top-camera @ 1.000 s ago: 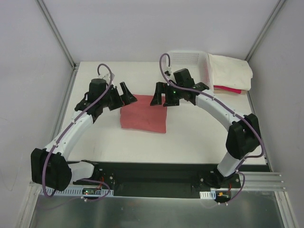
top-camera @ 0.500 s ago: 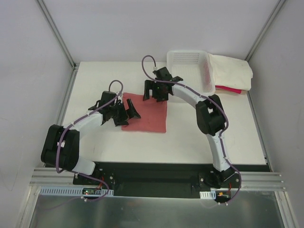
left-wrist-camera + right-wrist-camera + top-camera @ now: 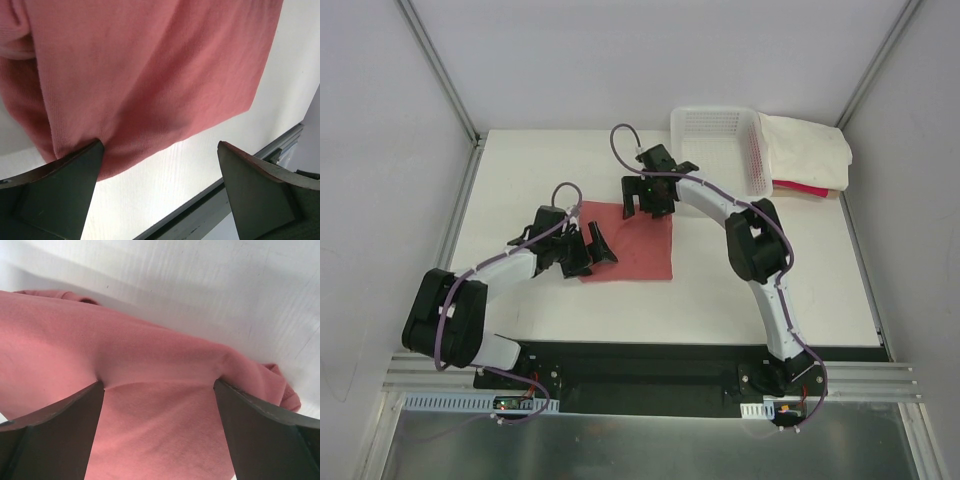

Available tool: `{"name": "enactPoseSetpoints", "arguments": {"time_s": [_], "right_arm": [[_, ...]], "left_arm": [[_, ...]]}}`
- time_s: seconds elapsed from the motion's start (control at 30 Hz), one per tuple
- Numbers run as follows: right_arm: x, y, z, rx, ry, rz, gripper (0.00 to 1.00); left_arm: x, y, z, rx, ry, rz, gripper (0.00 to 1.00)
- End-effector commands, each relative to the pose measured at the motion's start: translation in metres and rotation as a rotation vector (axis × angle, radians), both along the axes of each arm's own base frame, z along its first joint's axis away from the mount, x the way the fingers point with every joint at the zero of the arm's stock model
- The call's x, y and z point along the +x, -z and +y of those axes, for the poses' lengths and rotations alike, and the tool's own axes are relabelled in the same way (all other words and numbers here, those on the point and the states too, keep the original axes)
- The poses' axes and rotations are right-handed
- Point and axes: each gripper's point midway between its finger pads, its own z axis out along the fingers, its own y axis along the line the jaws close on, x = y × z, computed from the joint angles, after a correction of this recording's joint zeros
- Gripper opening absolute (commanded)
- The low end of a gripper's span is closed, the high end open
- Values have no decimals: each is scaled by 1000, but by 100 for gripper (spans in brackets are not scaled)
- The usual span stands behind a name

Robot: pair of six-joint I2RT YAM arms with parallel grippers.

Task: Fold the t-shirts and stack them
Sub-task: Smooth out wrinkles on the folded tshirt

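The salmon-red t-shirt [image 3: 150, 65] is matt, finely knit cloth, soft and lightly creased, on a smooth white table [image 3: 165, 185] with a faint grain, while the basket [image 3: 715, 130] at one o'clock is white lattice plastic and the cream t-shirt [image 3: 810, 145] beside it is soft matt cloth.

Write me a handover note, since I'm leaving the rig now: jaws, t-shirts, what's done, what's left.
Left gripper: jaws open, low at the near-left corner of the salmon-red t-shirt, nothing gripped.
Right gripper: jaws open, pressing into that shirt's far edge, nothing gripped.
Salmon-red t-shirt: folded rectangle at mid-table.
Cream-white t-shirt: lying on the bright pink-red t-shirt, right of the white lattice basket.
Done: the salmon shirt looks folded.
Left: the three are not in one stack. I cannot tell whether the other two are neatly folded.
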Motion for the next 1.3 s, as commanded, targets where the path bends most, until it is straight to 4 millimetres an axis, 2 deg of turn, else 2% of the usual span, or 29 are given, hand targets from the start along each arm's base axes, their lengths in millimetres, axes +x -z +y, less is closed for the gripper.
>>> {"name": "enactPoseSetpoints", "arguments": {"time_s": [0.0, 0.07, 0.1, 0.13, 0.17, 0.2, 0.23, 0.27, 0.3, 0.37, 0.4, 0.47, 0.5, 0.57, 0.6, 0.67, 0.7, 0.73, 0.77, 0.9, 1.0, 1.07, 1.17, 1.27], "right_arm": [[-7, -75, 1, 4, -82, -151, 97], [-19, -85, 2, -17, -132, -195, 97], [-24, -108, 0, -6, -139, -238, 97], [-31, -115, -1, -26, -156, -266, 97], [-41, -113, -6, -44, -163, -262, 97], [-48, -136, -11, -27, -164, -304, 97], [-55, -143, -14, -35, -157, -328, 97], [-70, -130, -22, -56, -163, -298, 97], [-75, -150, -32, -53, -128, -350, 97], [-82, -151, -47, -57, -55, -375, 97], [-94, -145, -61, -60, -21, -364, 97], [-94, -143, -74, -62, 44, -380, 97], [-101, -134, -82, -60, 69, -359, 97], [-105, -127, -82, -29, 75, -336, 97], [-106, -122, -81, -16, 94, -309, 97], [-108, -105, -79, -19, 94, -260, 97], [-108, -98, -79, -26, 99, -244, 97], [-106, -96, -77, -22, 113, -230, 97], [-104, -84, -75, -36, 112, -204, 97], [-91, -61, -71, -64, 147, -148, 97], [-81, -38, -73, -90, 192, -98, 97], [-74, -24, -74, -91, 222, -77, 97], [-66, -15, -68, -78, 227, -72, 97], [-55, -10, -59, -58, 223, -89, 97]], "left_arm": [[-34, -14, -8, -26, 37, 27, 99], [-40, -23, -8, -30, 34, 4, 99], [-39, -35, -6, -32, 21, -41, 99], [-40, -42, -4, -33, 14, -61, 99], [-44, -45, -1, -24, 3, -65, 99], [-44, -59, 1, -34, -5, -118, 99], [-44, -64, 3, -29, -18, -144, 99], [-44, -68, 6, -24, -28, -163, 99], [-42, -78, 9, -25, -42, -207, 99], [-31, -85, 16, 7, -97, -248, 99], [-26, -83, 18, 30, -110, -248, 99], [-10, -88, 22, 69, -137, -266, 99], [-3, -76, 21, 100, -136, -228, 99], [16, -79, 20, 128, -146, -229, 99], [23, -63, 19, 154, -141, -178, 99], [43, -66, 17, 157, -141, -186, 99], [49, -52, 17, 167, -131, -141, 99], [55, -50, 17, 167, -134, -136, 99], [62, -49, 20, 169, -147, -130, 100], [66, -17, 26, 202, -146, -54, 99], [61, -1, 20, 186, -99, -15, 99], [59, 4, 15, 163, -73, -5, 99], [58, 7, 10, 144, -47, -2, 99], [59, -1, 9, 132, -38, -27, 99]]}}
